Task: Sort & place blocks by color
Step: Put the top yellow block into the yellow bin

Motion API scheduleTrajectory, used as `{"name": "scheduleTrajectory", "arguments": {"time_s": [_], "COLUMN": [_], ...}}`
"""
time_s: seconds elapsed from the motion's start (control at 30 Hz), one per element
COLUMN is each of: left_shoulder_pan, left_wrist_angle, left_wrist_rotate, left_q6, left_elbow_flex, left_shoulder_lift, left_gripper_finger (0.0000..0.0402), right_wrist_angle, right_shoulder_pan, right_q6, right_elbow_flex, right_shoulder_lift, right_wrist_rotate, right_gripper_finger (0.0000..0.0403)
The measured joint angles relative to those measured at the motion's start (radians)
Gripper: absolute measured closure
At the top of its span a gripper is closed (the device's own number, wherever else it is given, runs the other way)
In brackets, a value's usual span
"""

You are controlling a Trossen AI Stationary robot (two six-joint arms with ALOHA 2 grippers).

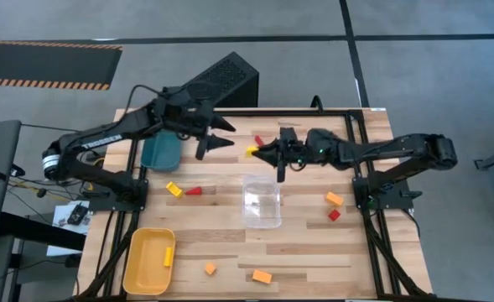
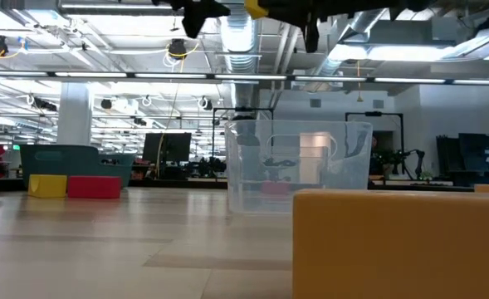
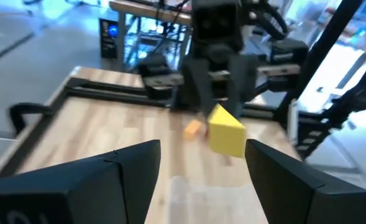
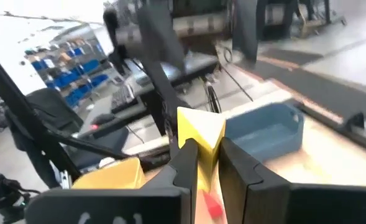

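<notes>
My right gripper (image 1: 260, 152) (image 4: 209, 155) is raised above the table's far middle, shut on a yellow wedge block (image 1: 252, 151) (image 3: 226, 129). My left gripper (image 1: 227, 134) (image 3: 201, 162) hovers open just left of it, its fingers pointing at the block without touching. Lying on the table are a yellow block (image 1: 174, 189), red blocks (image 1: 194, 191) (image 1: 259, 139) (image 1: 334, 215) and orange blocks (image 1: 335, 199) (image 1: 210, 268) (image 1: 262, 276). One small block (image 1: 169, 256) lies in the yellow tray (image 1: 142, 268). My right gripper pinches the yellow wedge block between its two fingers (image 4: 186, 165), on the block's lower part (image 4: 202, 163). The fingers come roughly level from the table's right. The block is lifted clear of the table, its pointed upper part (image 4: 200, 124) sticking out past the fingertips.
A clear plastic box (image 1: 262, 201) (image 2: 298, 166) stands at mid-table, just nearer than both grippers. A blue tray (image 1: 161, 152) (image 4: 263, 127) sits at the far left under the left arm. The yellow tray is at the near left corner. An orange block (image 2: 402, 241) looms close in the low view.
</notes>
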Motion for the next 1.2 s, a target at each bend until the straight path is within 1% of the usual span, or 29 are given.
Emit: {"name": "scheduleTrajectory", "arguments": {"time_s": [0.13,0.2,0.33,0.4,0.5,0.57,0.7,0.8,0.87,0.93,1.03,1.13,1.2], "left_shoulder_pan": [0.021,0.014,-0.052,-0.099,-0.172,-0.228,-0.377,-0.502,-0.577,-0.646,-0.742,-0.83,-0.882], "left_wrist_angle": [-0.073,-0.107,-0.179,-0.202,-0.202,-0.194,-0.154,-0.14,-0.128,-0.131,-0.134,-0.139,-0.149], "left_wrist_rotate": [0.001,0.003,0.022,-0.017,-0.138,-0.223,-0.378,-0.486,-0.604,-0.722,-0.86,-0.958,-0.994], "left_q6": [0.112,0.159,0.207,0.222,0.205,0.171,0.145,0.15,0.124,0.042,-0.141,-0.336,-0.42], "left_elbow_flex": [0.001,0.001,0.001,0.001,0.0,0.0,0.0,0.0,0.0,0.0,0.0,0.0,0.0], "left_shoulder_lift": [-0.034,-0.035,-0.035,-0.036,-0.046,-0.057,-0.07,-0.065,-0.053,-0.045,-0.043,-0.043,-0.043], "left_gripper_finger": [0.018,0.018,0.018,0.018,0.018,0.018,0.018,0.018,0.018,0.018,0.018,0.018,0.018], "right_wrist_angle": [0.016,0.064,0.205,0.236,0.219,0.214,0.216,0.221,0.215,0.205,0.189,0.239,0.269], "right_shoulder_pan": [0.062,0.083,0.101,0.106,0.121,0.138,0.189,0.234,0.266,0.298,0.339,0.376,0.394], "right_q6": [0.072,0.13,0.218,0.223,0.245,0.281,0.366,0.395,0.398,0.398,0.399,0.398,0.398], "right_elbow_flex": [0.0,0.0,0.0,0.0,0.0,0.0,0.0,0.0,0.0,0.0,-0.002,-0.001,0.0], "right_shoulder_lift": [0.044,0.072,0.112,0.12,0.126,0.126,0.126,0.125,0.125,0.133,0.177,0.231,0.267], "right_wrist_rotate": [0.093,0.122,0.135,0.135,0.133,0.108,0.086,0.086,0.086,0.086,0.082,0.078,0.068], "right_gripper_finger": [0.0343,0.0343,0.0343,0.0343,0.0343,0.0343,0.0343,0.0343,0.0343,0.0343,0.0343,0.0343,0.0343]}}
